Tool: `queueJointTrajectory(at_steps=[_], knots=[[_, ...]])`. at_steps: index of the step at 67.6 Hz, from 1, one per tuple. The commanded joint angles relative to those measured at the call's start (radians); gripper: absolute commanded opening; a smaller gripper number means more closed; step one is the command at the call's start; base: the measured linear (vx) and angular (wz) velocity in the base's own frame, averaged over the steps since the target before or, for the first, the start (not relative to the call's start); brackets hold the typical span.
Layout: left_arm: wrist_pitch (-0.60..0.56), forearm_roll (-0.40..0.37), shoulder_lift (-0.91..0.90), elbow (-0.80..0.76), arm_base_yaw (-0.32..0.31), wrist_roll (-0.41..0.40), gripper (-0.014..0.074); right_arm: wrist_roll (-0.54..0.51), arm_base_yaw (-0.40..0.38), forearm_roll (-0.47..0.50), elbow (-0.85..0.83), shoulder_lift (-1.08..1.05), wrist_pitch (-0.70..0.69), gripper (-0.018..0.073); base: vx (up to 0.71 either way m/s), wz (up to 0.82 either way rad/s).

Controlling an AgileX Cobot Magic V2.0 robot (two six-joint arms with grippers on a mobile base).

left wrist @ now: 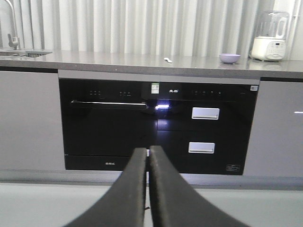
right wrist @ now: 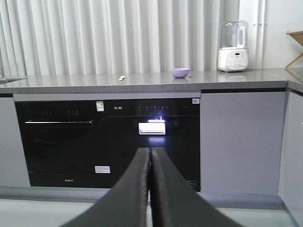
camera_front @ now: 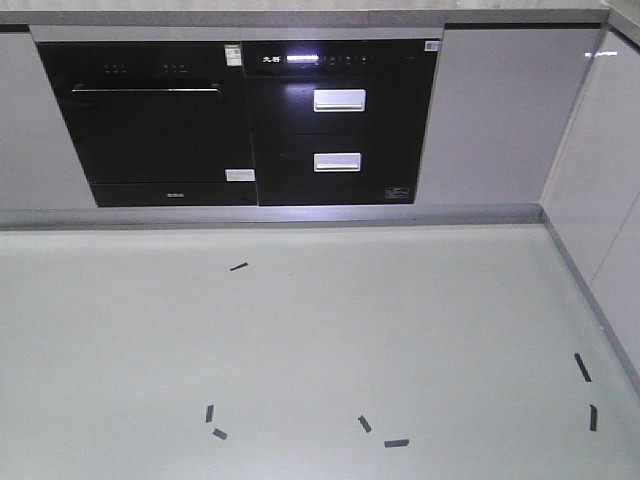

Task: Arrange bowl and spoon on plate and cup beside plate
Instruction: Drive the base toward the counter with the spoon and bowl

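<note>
Though far off on the grey counter, reads as a light, stiff plastic bowl, smooth-walled and likely slippery. Best pinched over the rim, inside and outside. Sits toward the right end of the counter, just left of a white blender, well above and beyond both sets of jaws. Much the same for the spoon: thin, light and rigid, lying flat near the counter's middle, well apart from the bowl and to its left. Probably awkward to lift off a hard surface, so better taken across the handle. Shows the left gripper clenched tight on nothing, low before the black oven. Shows the right gripper equally closed and empty, with the bowl up and right of its tips, the spoon up and left. No sign of plate or cup in any view.
</note>
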Motion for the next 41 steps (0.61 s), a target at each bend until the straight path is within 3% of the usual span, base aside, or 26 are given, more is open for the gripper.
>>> queueJointTrajectory(at_steps=[1, 41], knots=[[-0.070, -0.001, -0.015, -0.017, 0.001, -0.001, -0.0006, -0.006, -0.006, -0.003, 0.011, 0.010, -0.075, -0.0011, 0.11, 0.16], [-0.070, -0.001, -0.015, -0.017, 0.001, -0.001, -0.0006, -0.006, -0.006, -0.003, 0.011, 0.010, -0.075, -0.0011, 0.14, 0.10]])
